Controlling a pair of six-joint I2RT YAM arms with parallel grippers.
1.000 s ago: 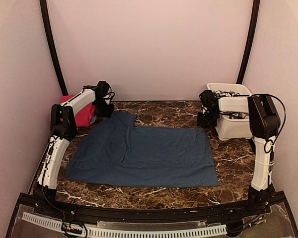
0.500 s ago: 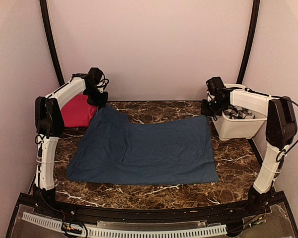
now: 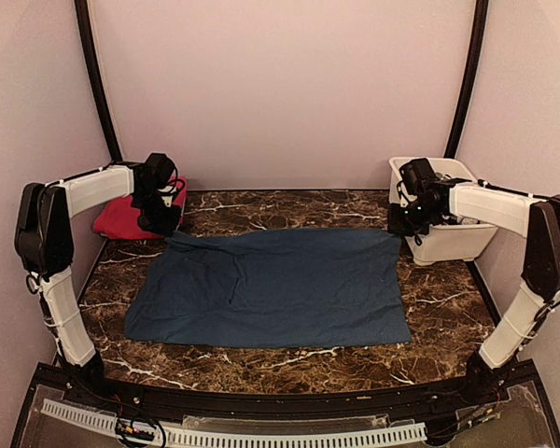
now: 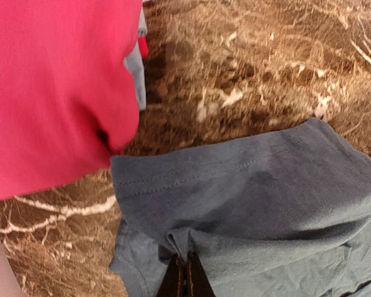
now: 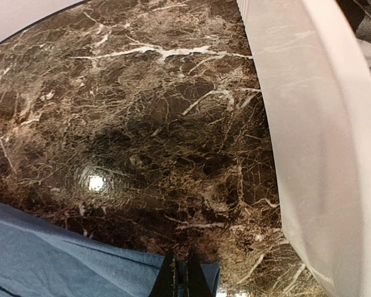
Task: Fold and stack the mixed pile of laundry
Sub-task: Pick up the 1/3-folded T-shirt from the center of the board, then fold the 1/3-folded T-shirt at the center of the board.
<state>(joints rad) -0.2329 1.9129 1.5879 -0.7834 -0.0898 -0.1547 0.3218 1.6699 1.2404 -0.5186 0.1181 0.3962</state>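
The left gripper point(image 3: 165, 227) is clamped tight on the far left corner of the navy cloth point(image 3: 271, 289). In the left wrist view its two dark fingers point(image 4: 176, 281) are pressed together, with a bunched fold of the navy cloth point(image 4: 266, 204) pinched between them. The cloth fans out ahead of the gripper and to its right.

Just beside the left gripper, on its outer side, lies the pink garment point(image 3: 119, 219), a soft heap at the far left edge of the table point(image 3: 289, 210). From the wrist, the pink garment point(image 4: 49, 93) fills the area ahead and to the left. It lies close to the navy corner, and a sliver of light blue cloth point(image 4: 136, 68) shows under its edge.

The right gripper point(image 3: 399, 227) is likewise closed, gripping the far right corner of the navy cloth. Its fingers point(image 5: 170, 278) are shut together on the blue hem point(image 5: 49, 260).

Between the two grippers the cloth's far edge is held up off the marble, with only the near part lying on it. Its far edge runs from one gripper to the other, and its near edge lies towards the arm bases.

The white tub point(image 3: 448, 245) stands right next to the right gripper on its outer side. Its wall point(image 5: 297, 124) fills the right of that wrist view. Over the rim there is what looks like a grey-and-white patterned cloth point(image 5: 368, 31), though only a scrap shows.
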